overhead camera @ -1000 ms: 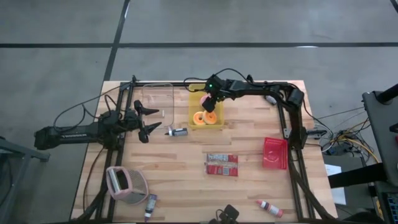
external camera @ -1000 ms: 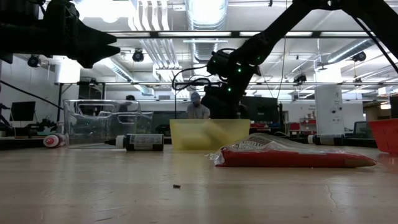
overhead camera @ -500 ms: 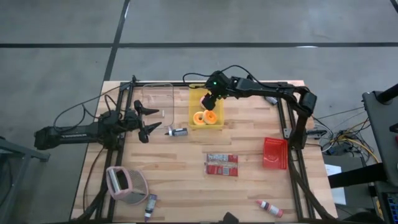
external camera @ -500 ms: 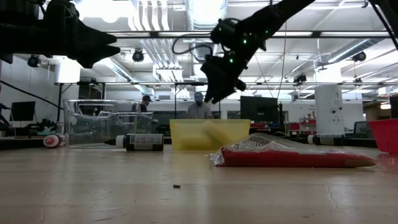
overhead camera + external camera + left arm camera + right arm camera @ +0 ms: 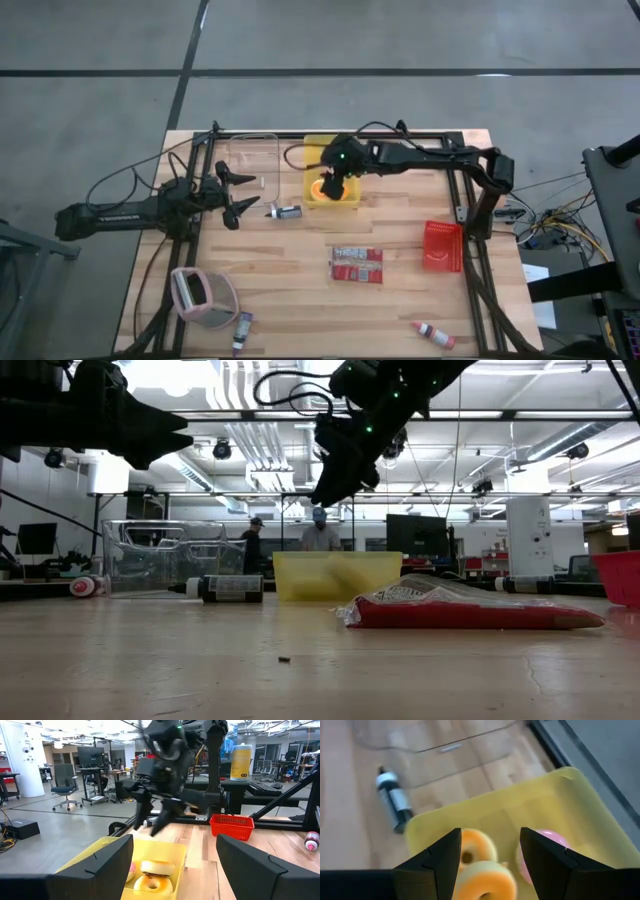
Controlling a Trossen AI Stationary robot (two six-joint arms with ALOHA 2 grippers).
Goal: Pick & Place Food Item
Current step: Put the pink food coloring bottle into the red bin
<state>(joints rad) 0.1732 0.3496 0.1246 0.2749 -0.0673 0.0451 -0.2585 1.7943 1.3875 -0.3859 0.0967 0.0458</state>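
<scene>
A yellow bin (image 5: pixel 318 143) stands at the table's far middle. In it lie two orange donuts (image 5: pixel 472 851) (image 5: pixel 150 882) and a pink donut (image 5: pixel 552 836). My right gripper (image 5: pixel 490 865) hangs open above the bin (image 5: pixel 335 575), slanting down, with nothing between its fingers; the low view shows the right gripper (image 5: pixel 335 485) well clear of the rim. My left gripper (image 5: pixel 240 195) waits open and level at the table's left, pointing at the bin (image 5: pixel 100 852).
A clear container (image 5: pixel 252 160) stands left of the bin, with a small dark bottle (image 5: pixel 285 212) near it. A red packet (image 5: pixel 357 265) lies mid-table and a red basket (image 5: pixel 442 245) at the right. A pink-and-white item (image 5: pixel 200 295) and small bottles (image 5: pixel 435 335) lie near the front edge.
My right gripper has risen from inside the yellow bin to well above its rim, drifting a little toward the table's left and near edges and rolling slightly. Its fingers stay apart and carry nothing. The donuts remain in the bin.
</scene>
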